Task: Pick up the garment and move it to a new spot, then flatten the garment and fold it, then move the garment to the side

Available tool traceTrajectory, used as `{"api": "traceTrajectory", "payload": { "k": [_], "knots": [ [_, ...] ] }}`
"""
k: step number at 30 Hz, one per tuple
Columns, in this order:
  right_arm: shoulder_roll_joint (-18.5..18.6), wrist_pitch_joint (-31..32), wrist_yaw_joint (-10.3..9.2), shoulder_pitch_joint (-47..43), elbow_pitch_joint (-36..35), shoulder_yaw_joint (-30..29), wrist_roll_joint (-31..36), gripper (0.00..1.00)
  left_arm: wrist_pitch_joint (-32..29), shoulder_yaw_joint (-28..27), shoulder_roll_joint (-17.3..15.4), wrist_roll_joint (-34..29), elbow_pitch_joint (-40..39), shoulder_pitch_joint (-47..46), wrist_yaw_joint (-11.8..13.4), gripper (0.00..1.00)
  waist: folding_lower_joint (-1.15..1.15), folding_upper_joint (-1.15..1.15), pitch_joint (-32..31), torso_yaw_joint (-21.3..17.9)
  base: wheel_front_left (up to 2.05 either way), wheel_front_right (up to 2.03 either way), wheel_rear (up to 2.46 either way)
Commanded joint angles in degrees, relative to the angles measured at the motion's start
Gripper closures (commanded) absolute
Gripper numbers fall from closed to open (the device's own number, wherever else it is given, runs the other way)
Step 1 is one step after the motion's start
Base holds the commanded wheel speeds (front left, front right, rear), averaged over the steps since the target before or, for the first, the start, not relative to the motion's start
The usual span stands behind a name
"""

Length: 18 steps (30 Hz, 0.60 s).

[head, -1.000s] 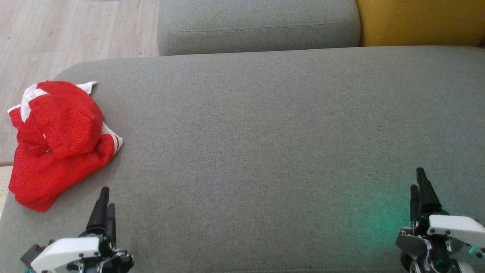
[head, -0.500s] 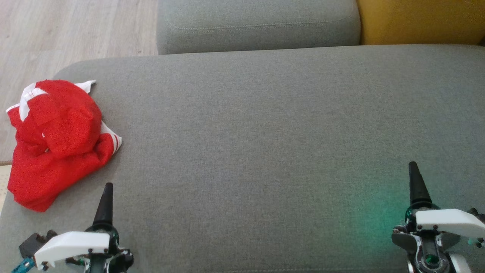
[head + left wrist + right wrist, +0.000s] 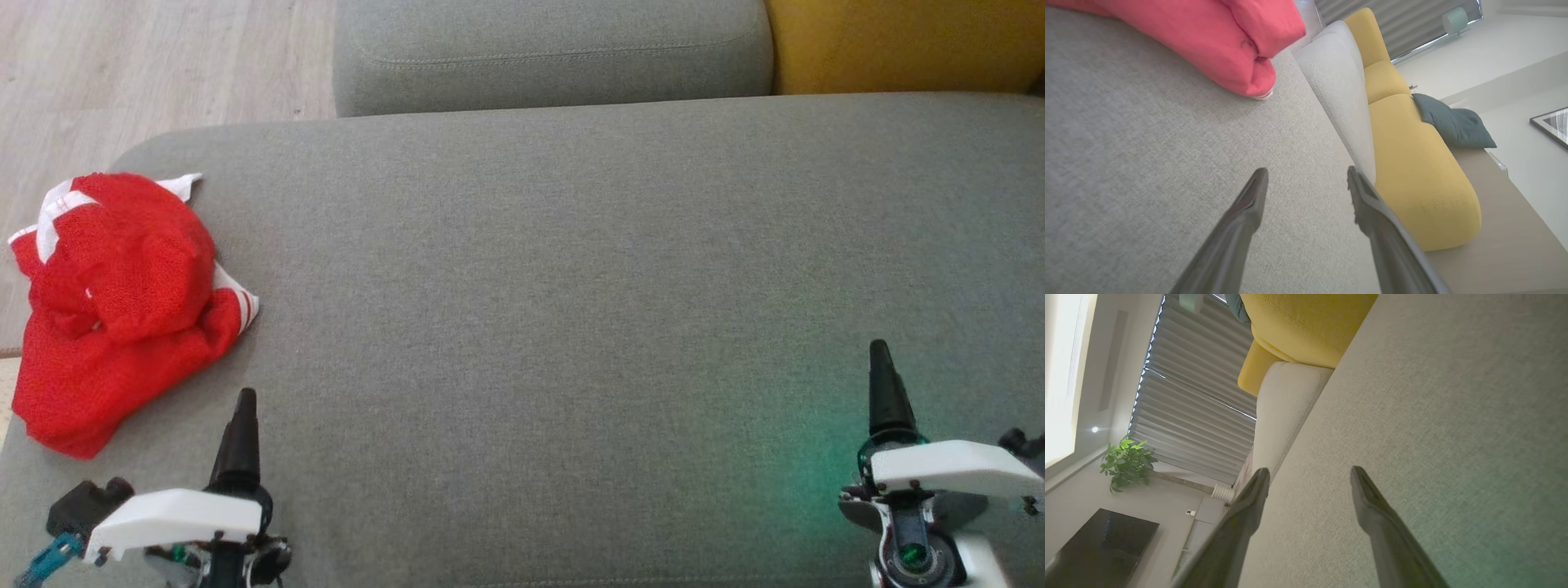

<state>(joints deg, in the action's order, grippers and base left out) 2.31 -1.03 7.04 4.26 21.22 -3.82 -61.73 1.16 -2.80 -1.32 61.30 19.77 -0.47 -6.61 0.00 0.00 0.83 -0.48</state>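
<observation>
L gripper [image 3: 243,402] & R gripper [image 3: 878,353]: long tapered matte-black fingers [image 3: 1241,228], white plastic wrist covers [image 3: 175,518] w/ small dark screws, green-lit hub [image 3: 910,555] beneath; L adds black block [image 3: 82,502] + teal connector [image 3: 45,563].

No legible text or markings.

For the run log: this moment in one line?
stage: pre-grasp; garment: crumpled, on grey cushion, left edge, untouched; left gripper: jaws open, empty; right gripper: jaws open, empty
</observation>
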Motion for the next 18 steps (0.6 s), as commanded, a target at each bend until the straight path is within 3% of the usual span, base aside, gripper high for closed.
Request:
{"api": "traceTrajectory", "payload": {
  "k": [1, 18],
  "knots": [
    [0.49, -0.84, 0.17, 3.20, -1.58, 0.89, 2.80, 0.00, 0.82, -0.62, -0.71, -2.66, -2.15, -3.43, 0.06, 0.00, 0.00, 0.00, 0.03, -0.06, 0.00, 0.00, 0.00],
    [0.38, -3.54, 0.23, 4.04, -1.58, 2.36, 15.01, 0.00, 3.50, 0.16, -0.88, -14.64, -2.34, -4.02, 1.25, 0.00, 0.00, 0.00, 0.14, -0.50, 0.00, 0.00, 0.00]
  ]
}}
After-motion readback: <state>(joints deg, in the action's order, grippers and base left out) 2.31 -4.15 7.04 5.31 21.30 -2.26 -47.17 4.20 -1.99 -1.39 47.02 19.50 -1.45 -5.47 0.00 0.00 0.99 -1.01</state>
